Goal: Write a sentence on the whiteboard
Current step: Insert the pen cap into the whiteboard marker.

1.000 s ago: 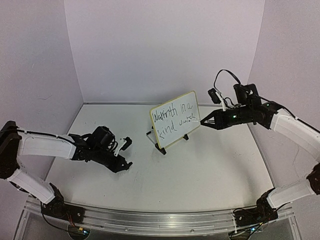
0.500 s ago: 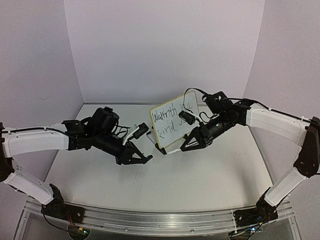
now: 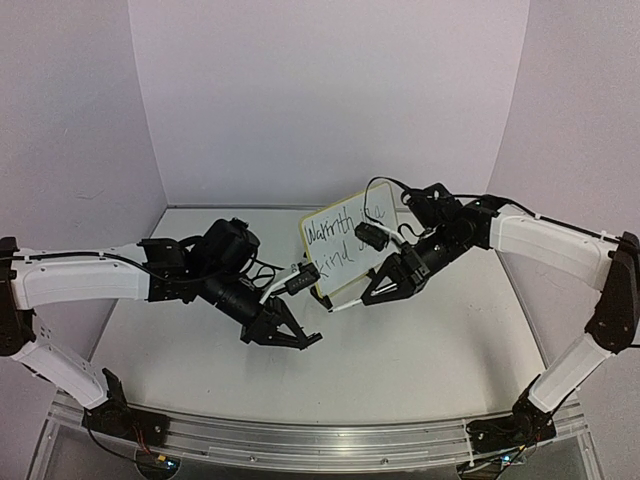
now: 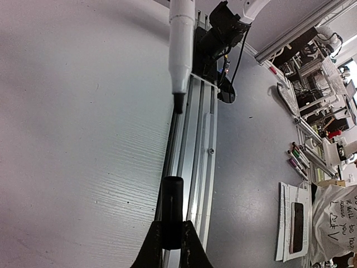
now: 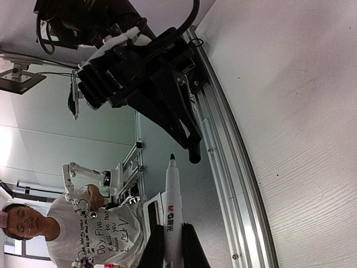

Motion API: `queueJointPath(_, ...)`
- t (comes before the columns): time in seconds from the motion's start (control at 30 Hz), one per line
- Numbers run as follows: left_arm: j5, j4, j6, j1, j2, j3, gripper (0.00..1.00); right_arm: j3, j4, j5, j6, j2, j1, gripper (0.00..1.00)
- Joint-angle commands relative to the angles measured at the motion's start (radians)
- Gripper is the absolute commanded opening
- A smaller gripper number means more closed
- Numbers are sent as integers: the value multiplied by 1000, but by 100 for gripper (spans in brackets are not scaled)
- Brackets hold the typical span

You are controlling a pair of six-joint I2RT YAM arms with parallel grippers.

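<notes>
The whiteboard (image 3: 345, 228) stands tilted at the back centre of the table on its black clip feet. The sentence (image 3: 330, 233) in black marker shows as "Warmth in a / kind"; my right arm hides its right end. My right gripper (image 3: 380, 292) is shut on a white marker (image 3: 352, 302), uncapped, tip pointing left, in front of the board. In the right wrist view the marker (image 5: 172, 206) sits in my right gripper (image 5: 172, 245). My left gripper (image 3: 300, 338) is shut on the black cap (image 4: 172, 209), just below and left of the marker tip (image 4: 178, 103).
An aluminium rail (image 3: 320, 445) runs along the table's near edge and shows in both wrist views (image 4: 192, 145). Lilac walls close the back and sides. A person in a white shirt (image 5: 106, 237) and lab desks are beyond the table.
My right arm swung from the board's right side down in front of it with the marker, then held. My left arm moved right and nearer, bringing the cap close to the marker tip.
</notes>
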Motion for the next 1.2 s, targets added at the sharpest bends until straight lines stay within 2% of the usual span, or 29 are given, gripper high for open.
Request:
queueJointPath(0.0, 0, 19, 8, -3, -9, 35, 0, 19, -78, -18, -56, 14, 18, 0)
queueJointPath(0.3, 20, 40, -11, -4, -19, 47, 0, 30, -115, 2, -113, 37, 43, 0)
queueJointPath(1.17, 47, 33, -9, -16, 4, 76, 0, 69, -126, -9, -138, 90, 60, 0)
